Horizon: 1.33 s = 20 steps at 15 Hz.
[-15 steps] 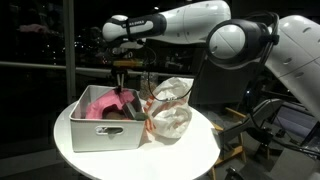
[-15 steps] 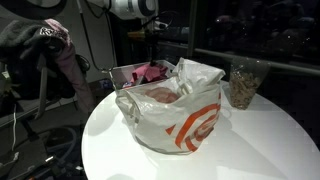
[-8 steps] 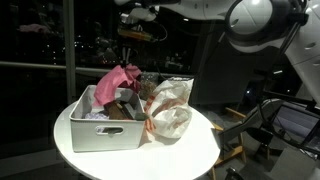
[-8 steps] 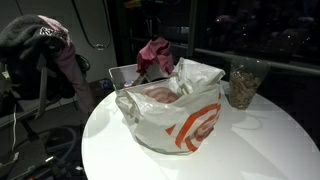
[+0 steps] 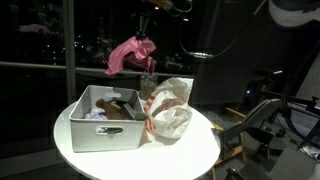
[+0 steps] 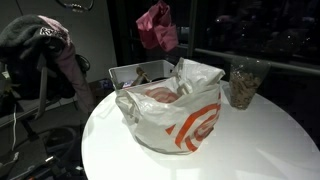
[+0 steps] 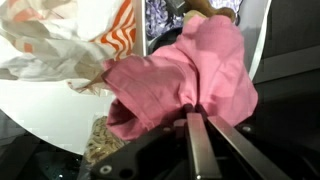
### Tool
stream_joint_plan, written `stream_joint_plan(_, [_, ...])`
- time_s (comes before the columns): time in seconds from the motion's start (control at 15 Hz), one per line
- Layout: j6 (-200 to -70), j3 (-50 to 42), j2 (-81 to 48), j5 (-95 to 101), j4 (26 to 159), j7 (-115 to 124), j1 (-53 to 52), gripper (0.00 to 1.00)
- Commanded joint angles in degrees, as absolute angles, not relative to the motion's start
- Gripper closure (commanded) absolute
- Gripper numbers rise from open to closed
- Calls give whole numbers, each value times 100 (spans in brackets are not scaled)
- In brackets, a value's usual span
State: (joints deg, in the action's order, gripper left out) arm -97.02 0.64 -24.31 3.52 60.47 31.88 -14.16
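A second ago the crumpled pink cloth [image 5: 130,55] lay in the grey rectangular bin [image 5: 105,132] on the left of the round white table [image 5: 195,158]. Now it hangs high above the bin, clear of its rim. The gripper [image 7: 193,113] is clenched on the cloth's top fold, so the cloth looks fully lifted free, above and left of the white-and-orange plastic bag [image 5: 168,115].

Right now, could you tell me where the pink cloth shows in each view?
Exterior view: pink cloth hangs upper centre, above the grey bin.
Exterior view: pink cloth hangs at top centre.
Wrist view: pink cloth fills the centre-right.
Shared landmark: white bag with orange print.
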Motion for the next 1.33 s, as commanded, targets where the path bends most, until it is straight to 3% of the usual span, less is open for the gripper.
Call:
stream_joint_plan(0.0, [-9480, -110, -1247, 558, 7427, 3884, -1461, 99])
stream_joint_plan(0.53, [-7808, 23, 139, 950, 9041, 5742, -1141, 99])
stream_joint_plan(1.27, [-7064, -57, -112, 281, 9555, 6327, -251, 99])
